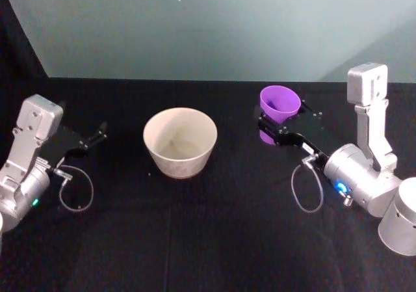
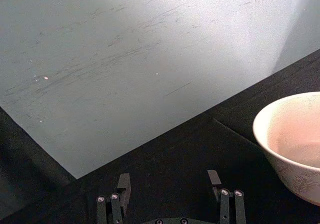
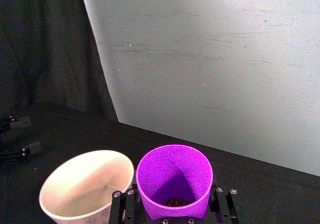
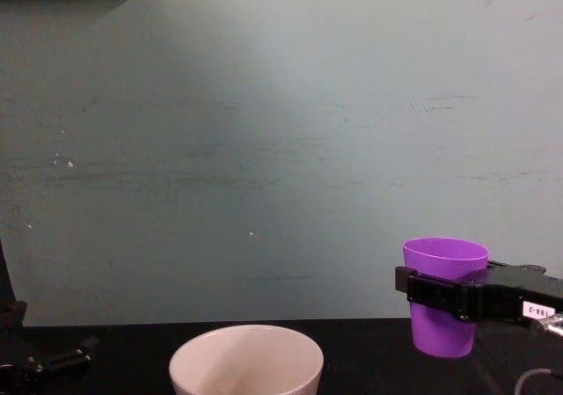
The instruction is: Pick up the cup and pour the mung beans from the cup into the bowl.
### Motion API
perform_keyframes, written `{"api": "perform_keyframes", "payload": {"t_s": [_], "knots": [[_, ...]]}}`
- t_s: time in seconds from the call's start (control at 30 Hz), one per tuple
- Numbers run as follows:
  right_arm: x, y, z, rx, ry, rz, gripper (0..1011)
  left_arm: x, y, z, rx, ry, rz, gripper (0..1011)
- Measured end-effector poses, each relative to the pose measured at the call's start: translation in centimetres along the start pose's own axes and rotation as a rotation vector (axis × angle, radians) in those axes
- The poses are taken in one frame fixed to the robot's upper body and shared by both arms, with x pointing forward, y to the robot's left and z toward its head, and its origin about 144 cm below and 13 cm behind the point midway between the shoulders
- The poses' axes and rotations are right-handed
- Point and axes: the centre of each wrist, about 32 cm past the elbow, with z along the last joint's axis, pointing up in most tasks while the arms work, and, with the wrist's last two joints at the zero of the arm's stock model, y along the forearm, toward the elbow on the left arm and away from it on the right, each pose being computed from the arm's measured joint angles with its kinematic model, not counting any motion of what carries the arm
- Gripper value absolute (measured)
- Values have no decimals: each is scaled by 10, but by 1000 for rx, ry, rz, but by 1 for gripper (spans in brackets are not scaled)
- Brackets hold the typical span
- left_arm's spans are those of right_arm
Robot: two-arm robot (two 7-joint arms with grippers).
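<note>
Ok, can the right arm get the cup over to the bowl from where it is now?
Probably yes. The right gripper is shut on the cup, and the bowl stands to its left with nothing between them. The left gripper is parked on the bowl's other side, out of that path.

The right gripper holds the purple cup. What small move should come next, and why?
Probably carry the cup toward the robot's left until it is over the bowl, keeping it upright. The right gripper is shut on the cup, the mung beans lie in its bottom, and the bowl stands apart on its left. The left gripper sits open.
</note>
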Motion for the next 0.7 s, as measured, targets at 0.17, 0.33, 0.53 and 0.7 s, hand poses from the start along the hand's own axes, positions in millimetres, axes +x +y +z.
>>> {"api": "perform_keyframes", "payload": {"t_s": [0.17,0.33,0.53,0.7], "knots": [[-1,1,1,-3,-24,0,732,0,0,0,0,0,0,1000],[-4,7,6,-23,-118,8,732,0,0,0,0,0,0,1000],[-7,18,18,-45,-260,27,732,0,0,0,0,0,0,1000],[-11,30,29,-61,-398,47,732,0,0,0,0,0,0,1000]]}}
